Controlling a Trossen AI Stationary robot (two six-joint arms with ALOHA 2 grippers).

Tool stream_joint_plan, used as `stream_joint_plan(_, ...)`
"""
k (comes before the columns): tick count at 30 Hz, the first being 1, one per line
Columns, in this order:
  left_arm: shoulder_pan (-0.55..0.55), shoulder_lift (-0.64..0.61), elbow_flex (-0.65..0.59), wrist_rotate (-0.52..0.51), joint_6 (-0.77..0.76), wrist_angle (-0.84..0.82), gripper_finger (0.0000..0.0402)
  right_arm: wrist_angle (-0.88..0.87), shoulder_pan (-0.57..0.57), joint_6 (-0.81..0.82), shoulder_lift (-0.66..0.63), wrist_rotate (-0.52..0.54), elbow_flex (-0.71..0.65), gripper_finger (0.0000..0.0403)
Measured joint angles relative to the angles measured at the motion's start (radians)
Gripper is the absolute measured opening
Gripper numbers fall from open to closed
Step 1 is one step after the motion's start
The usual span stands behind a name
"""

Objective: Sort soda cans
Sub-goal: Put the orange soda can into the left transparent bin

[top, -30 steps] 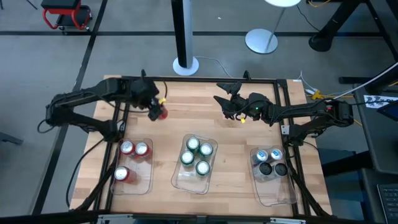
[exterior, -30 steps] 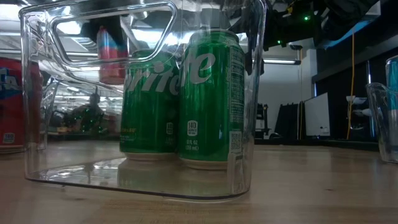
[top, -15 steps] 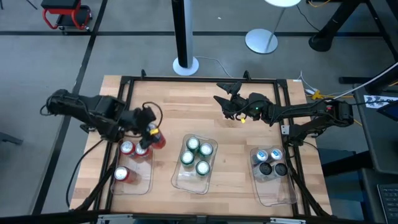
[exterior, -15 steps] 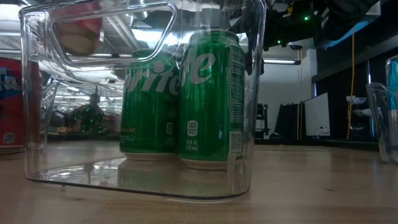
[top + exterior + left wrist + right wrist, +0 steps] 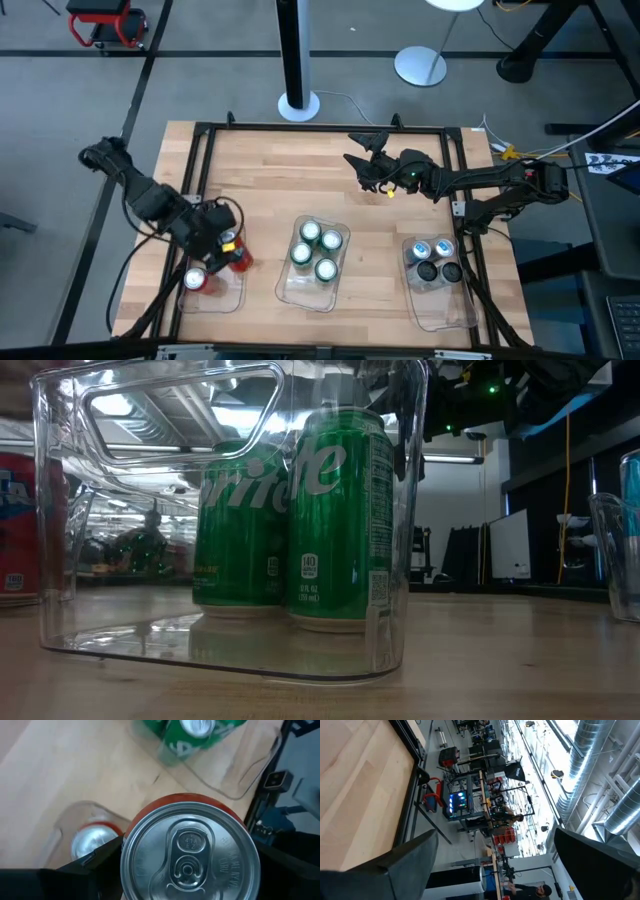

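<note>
From the left wrist camera, a red can [image 5: 190,852] fills the view, its silver top facing the lens, clamped between the left gripper [image 5: 190,870]'s two dark fingers [image 5: 85,870], one on either side of its rim. Just beyond it another red can [image 5: 92,840] stands in a clear tray [image 5: 65,827], and farther off green cans [image 5: 197,730] sit in a second tray.

Seen from above, the left gripper [image 5: 222,245] hangs over the left tray [image 5: 232,295] with the held red can [image 5: 238,258] beneath it, above the tray's far half; one red can [image 5: 195,281] stands in the near half (any others are hidden under the arm). The middle tray [image 5: 290,290] holds four green cans [image 5: 316,250], upright and close together. The right tray [image 5: 450,310] holds four silver-blue or dark cans [image 5: 433,260].

Farthest back, the right gripper [image 5: 360,160] waits over the bare wood near the table's far edge, fingers spread wide, holding nothing, well apart from every tray.
</note>
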Motion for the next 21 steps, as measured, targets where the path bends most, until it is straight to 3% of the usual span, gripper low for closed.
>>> stream_joint_plan(9,-0.175,0.108,-0.068,-0.024,-0.202,0.002,0.0298,0.000,0.000,0.000,0.000,0.000,0.000,0.0399)
stream_joint_plan(21,-0.243,0.255,-0.141,-0.027,-0.228,0.009,0.0298,0.003,0.000,0.000,0.000,0.000,0.000,0.0399)
